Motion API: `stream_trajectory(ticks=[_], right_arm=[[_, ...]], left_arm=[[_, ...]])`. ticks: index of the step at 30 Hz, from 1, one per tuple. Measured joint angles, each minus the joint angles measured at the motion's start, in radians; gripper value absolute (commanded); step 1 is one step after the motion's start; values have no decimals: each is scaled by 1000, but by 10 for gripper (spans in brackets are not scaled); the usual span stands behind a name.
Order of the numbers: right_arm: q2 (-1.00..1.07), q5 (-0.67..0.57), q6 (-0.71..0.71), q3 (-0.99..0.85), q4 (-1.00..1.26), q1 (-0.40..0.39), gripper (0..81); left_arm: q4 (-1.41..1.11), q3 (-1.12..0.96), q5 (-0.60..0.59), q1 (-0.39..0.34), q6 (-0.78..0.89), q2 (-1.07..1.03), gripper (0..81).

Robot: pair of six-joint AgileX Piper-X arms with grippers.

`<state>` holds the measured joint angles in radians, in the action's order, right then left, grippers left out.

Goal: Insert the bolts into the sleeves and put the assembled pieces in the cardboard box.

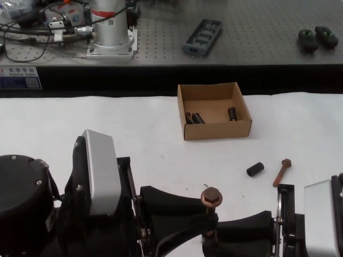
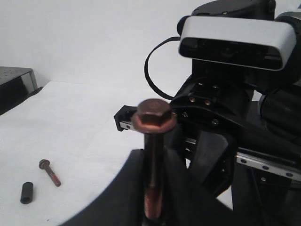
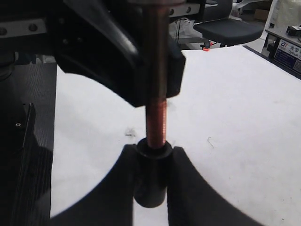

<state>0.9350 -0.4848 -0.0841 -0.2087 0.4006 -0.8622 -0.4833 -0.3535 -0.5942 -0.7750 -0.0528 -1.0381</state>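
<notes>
Two arms are sitting close together at the near edge of the bench, which is wearing a white sheet [image 1: 107, 120]. Starting at the left, the left gripper [image 2: 153, 190] is pinching a copper-coloured bolt [image 2: 153, 117] by its shank, holding it upright with the hex head on top. Directly beneath it, the right gripper [image 3: 150, 186] is clamping a black sleeve [image 3: 151, 181] upright between its fingers, and the bolt's threaded tip is sitting in the sleeve's mouth. Farther back, near the middle of the sheet, the cardboard box [image 1: 214, 131] is standing open with three dark assembled pieces [image 1: 194, 118] lying inside, two together and one apart. To its right and nearer, a loose sleeve [image 1: 255, 169] is lying just beside a loose bolt [image 1: 282, 172], not touching it. Behind the sheet, a perforated metal table [image 1: 257, 48] is carrying a silver column [image 1: 110, 27] at the left, a dark tray [image 1: 202, 36] and two black knobs [image 1: 318, 37] at the right.
</notes>
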Motion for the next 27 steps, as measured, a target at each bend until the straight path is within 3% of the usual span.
stream_trajectory(ticks=[27], right_arm=[[0, -2, -6, 3, 1, 0, 54]], left_arm=[[14, 0, -14, 0, 61, 0, 6]])
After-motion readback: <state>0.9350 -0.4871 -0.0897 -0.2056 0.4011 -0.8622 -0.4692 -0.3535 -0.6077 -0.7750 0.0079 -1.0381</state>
